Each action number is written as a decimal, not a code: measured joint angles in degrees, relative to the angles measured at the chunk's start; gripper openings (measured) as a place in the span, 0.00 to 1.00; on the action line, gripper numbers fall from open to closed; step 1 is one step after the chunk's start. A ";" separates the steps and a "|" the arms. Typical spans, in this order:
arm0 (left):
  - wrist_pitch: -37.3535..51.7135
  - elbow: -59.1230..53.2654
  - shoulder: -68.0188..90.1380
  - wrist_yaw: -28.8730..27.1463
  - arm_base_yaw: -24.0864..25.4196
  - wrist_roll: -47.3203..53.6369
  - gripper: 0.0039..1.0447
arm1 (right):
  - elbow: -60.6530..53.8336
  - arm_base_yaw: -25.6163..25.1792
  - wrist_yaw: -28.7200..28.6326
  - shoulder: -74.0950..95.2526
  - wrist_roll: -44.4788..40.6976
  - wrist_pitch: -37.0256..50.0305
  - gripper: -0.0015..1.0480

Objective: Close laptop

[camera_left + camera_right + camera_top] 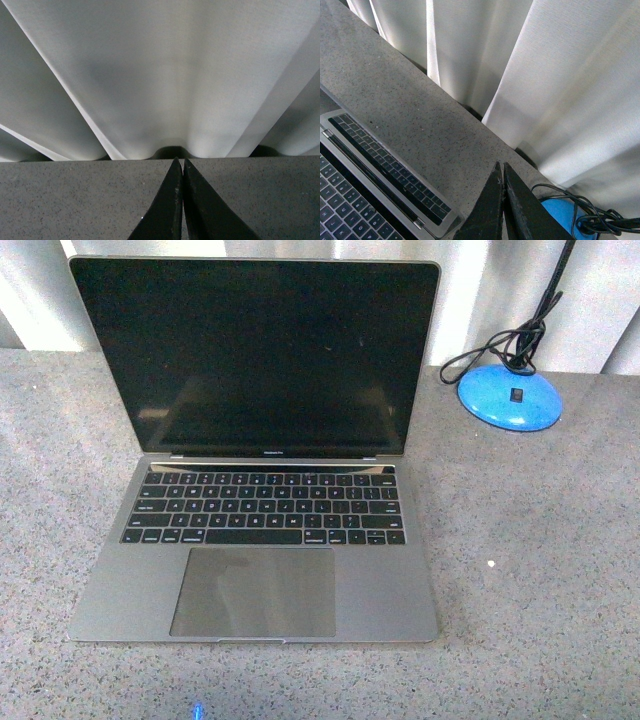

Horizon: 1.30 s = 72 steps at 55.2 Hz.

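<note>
The laptop [255, 455] is a space-grey metal one, standing open in the middle of the grey speckled table [540, 570]. Its black screen is upright and dark, and its black keyboard and large trackpad face me. Neither gripper shows in the front view. My left gripper [179, 161] is shut and empty above bare table near the far edge, with no laptop in its view. My right gripper [501, 165] is shut and empty, hovering beside the laptop [365, 170] between it and the blue lamp base [560, 212].
A blue round lamp base [510, 397] with a black cable and stem stands at the back right of the table. White curtain folds [160, 75] hang right behind the table's far edge.
</note>
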 joint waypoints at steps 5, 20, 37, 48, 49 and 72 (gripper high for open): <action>-1.92 0.90 0.74 0.00 -0.07 -0.50 0.03 | 1.09 0.20 0.00 1.51 0.11 -0.02 0.01; -6.19 1.92 1.77 -1.05 0.24 -1.31 0.03 | 4.35 1.68 0.09 4.72 1.53 -0.33 0.01; -11.67 3.50 2.82 -1.62 -0.17 -7.10 0.03 | 6.40 4.22 0.81 7.80 2.95 -0.24 0.01; -13.44 3.48 2.82 -1.77 -1.20 -9.73 0.03 | 6.40 5.01 0.76 8.50 3.02 0.83 0.01; -13.60 3.48 2.82 -2.01 -1.31 -9.99 0.03 | 6.40 5.03 0.79 8.55 3.04 0.90 0.01; -15.85 3.10 2.69 -2.19 -2.80 -12.66 0.03 | 6.34 5.18 0.76 9.29 3.28 2.01 0.01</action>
